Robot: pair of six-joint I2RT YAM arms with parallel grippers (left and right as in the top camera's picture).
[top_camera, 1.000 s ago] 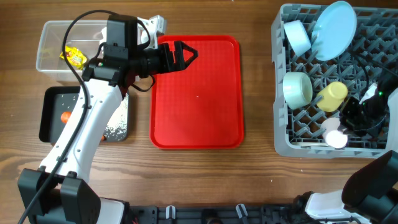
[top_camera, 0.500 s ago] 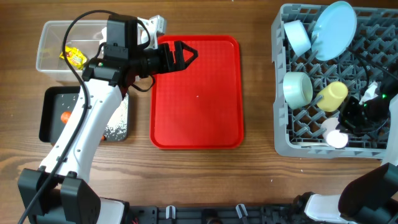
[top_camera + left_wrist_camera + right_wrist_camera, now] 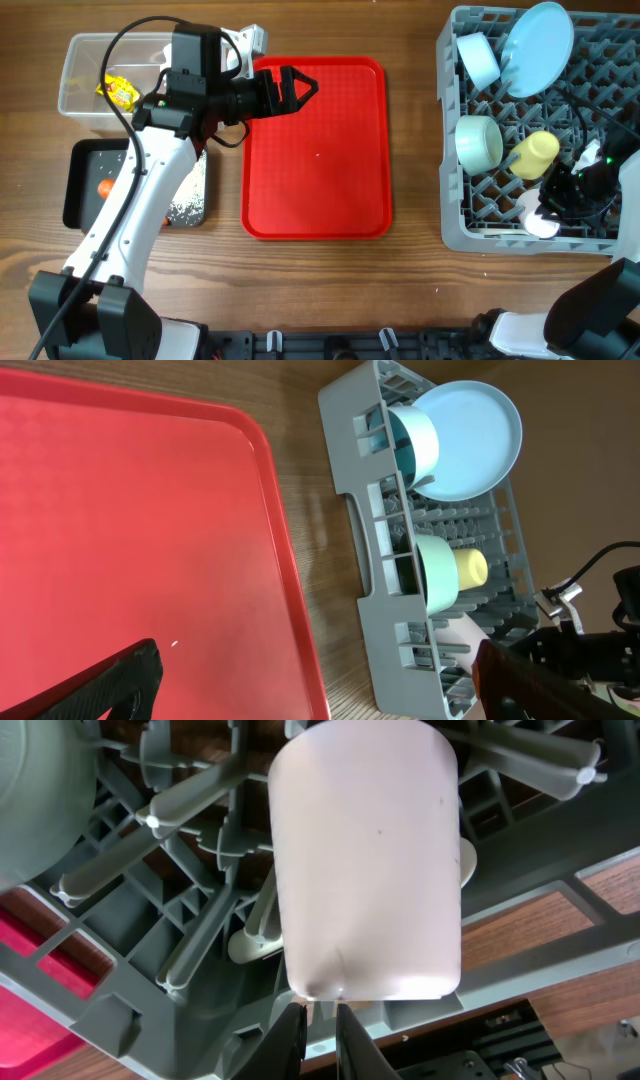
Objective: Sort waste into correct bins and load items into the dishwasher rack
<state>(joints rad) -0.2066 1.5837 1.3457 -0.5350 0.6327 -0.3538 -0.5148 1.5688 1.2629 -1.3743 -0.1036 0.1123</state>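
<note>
- Dishwasher rack [image 3: 448, 120]: one, on the right of the counter [image 3: 410, 290]. It holds the five dishes counted below.
- Red tray [image 3: 315, 170]: one, mid-counter, long axis far-to-near.
- Bins: two, at the left. The clear tub [image 3: 75, 50] lies beyond the black tray [image 3: 72, 180].
- Plate [image 3: 537, 48]: one, standing on edge in the rack's far part.
- Bowls: two, tipped on edge along the rack's left side. The far bowl [image 3: 478, 58] is just beside the plate; the near bowl [image 3: 478, 142] is closer in.
- Left pincer [image 3: 303, 88]: fingers wide apart and empty, over the tray's far left corner. Unchanged from the earlier frame.
- Right pincer [image 3: 320, 1025]: fingers almost together, tips against the nearest edge of the pink cup [image 3: 370, 860]. It has shifted sideways toward that cup.
- Cups: two. The yellow cup [image 3: 532, 154] lies on its side, axis diagonal, beside the near bowl. The pink cup is at the rack's near edge, its axis running straight away from the pincer.
- Waste: the carrot [image 3: 106, 187] and rice grains [image 3: 185, 208] are in the black tray; the yellow wrapper [image 3: 118, 90] is in the tub.
</note>
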